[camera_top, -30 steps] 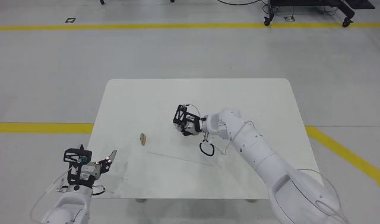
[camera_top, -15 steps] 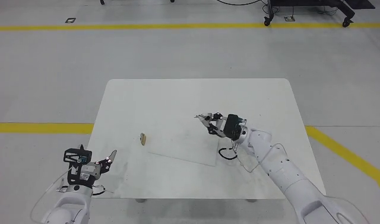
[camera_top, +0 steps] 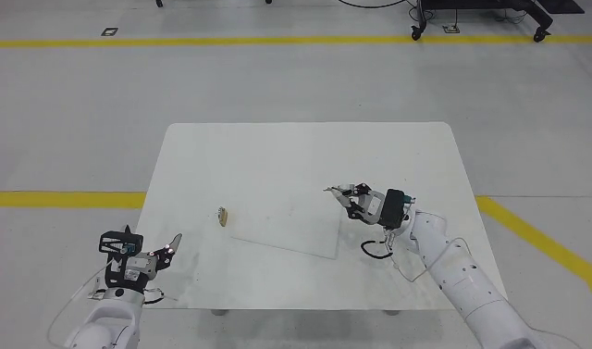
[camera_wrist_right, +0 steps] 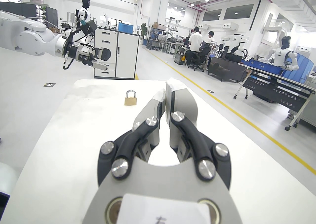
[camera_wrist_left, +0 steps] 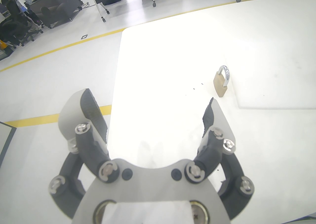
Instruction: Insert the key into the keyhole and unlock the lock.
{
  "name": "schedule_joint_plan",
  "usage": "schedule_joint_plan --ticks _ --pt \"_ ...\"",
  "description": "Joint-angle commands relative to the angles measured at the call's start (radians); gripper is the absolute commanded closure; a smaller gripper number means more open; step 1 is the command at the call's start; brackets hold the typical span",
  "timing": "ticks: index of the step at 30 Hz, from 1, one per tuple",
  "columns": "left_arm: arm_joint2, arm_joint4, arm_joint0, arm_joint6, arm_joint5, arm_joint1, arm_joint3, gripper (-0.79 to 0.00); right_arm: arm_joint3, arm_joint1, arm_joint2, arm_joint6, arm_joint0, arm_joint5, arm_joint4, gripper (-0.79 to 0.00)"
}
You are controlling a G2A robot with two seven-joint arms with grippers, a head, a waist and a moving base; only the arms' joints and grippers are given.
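I have the white table (camera_top: pixel 277 145) under both arms, with a thin pale sheet (camera_top: pixel 287 229) lying flat across its middle.

My right gripper (camera_wrist_right: pixel 166 89) hangs high over the table at the sheet's far corner on the right side. Its fingers are pressed together at the tips. I cannot make out whether anything is pinched between them.

My left gripper (camera_wrist_left: pixel 149 101) sits at the table's near left corner, straddling the left edge. Its fingers are spread wide, with nothing between the dark pads (camera_wrist_left: pixel 95 111).

The lock (camera_top: pixel 222 217) is a small brass padlock. It stands upright on the bare table just beside the sheet's left edge, and I cannot tell if it touches the sheet. Its shackle is up and closed.

From the top view the lock lies between the two grippers, nearer the left one and well apart from the right. In the right wrist view it stands ahead and to the left of the closed tips, with its flat face toward them. In the left wrist view it stands ahead of the open fingers, off toward the sheet's side.

For writing, a white label on the right gripper's base plate carries a dark mark that is cut off at the picture's edge, so I cannot read it. The shackle shows small dark marks in the left wrist view, too small to read.
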Motion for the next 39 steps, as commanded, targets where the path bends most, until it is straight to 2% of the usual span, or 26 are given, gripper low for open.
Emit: schedule_joint_plan --ticks 1,2,3,5,7,9,12,16,18,22,23,25,39 --pt "-0.006 0.123 0.009 0.02 0.087 0.001 -0.014 -0.785 0.0 0.0 0.0 0.0 0.0 0.0 0.0 0.0" --pt "0.002 0.156 0.022 0.031 0.142 -0.003 -0.031 -0.785 0.0 0.0 0.0 0.0 0.0 0.0 0.0 0.0" --pt "0.014 0.144 0.035 0.042 0.152 -0.006 -0.054 -0.785 0.0 0.0 0.0 0.0 0.0 0.0 0.0 0.0" --pt "0.004 0.073 0.053 0.057 0.118 -0.008 -0.089 -0.785 0.0 0.0 0.0 0.0 0.0 0.0 0.0 0.0" --pt "-0.021 -0.016 0.059 0.05 0.032 -0.007 -0.108 -0.785 0.0 0.0 0.0 0.0 0.0 0.0 0.0 0.0" --pt "-0.046 -0.037 0.051 0.039 -0.011 -0.004 -0.119 -0.785 0.0 0.0 0.0 0.0 0.0 0.0 0.0 0.0" --pt "-0.046 -0.087 0.037 0.028 -0.119 -0.002 -0.141 -0.785 0.0 0.0 0.0 0.0 0.0 0.0 0.0 0.0" --pt "-0.041 -0.195 -0.014 -0.015 -0.327 0.005 -0.155 -0.785 0.0 0.0 0.0 0.0 0.0 0.0 0.0 0.0" --pt "-0.024 -0.184 -0.053 -0.033 -0.388 0.008 -0.157 -0.785 0.0 0.0 0.0 0.0 0.0 0.0 0.0 0.0" --pt "0.067 -0.133 -0.139 -0.068 -0.381 0.004 -0.146 -0.785 0.0 0.0 0.0 0.0 0.0 0.0 0.0 0.0" --pt "0.096 -0.14 -0.16 -0.079 -0.351 -0.001 -0.136 -0.785 0.0 0.0 0.0 0.0 0.0 0.0 0.0 0.0" --pt "0.144 -0.172 -0.187 -0.123 -0.366 -0.005 -0.131 -0.785 0.0 0.0 0.0 0.0 0.0 0.0 0.0 0.0" --pt "0.144 -0.172 -0.187 -0.123 -0.366 -0.005 -0.131 -0.785 0.0 0.0 0.0 0.0 0.0 0.0 0.0 0.0"
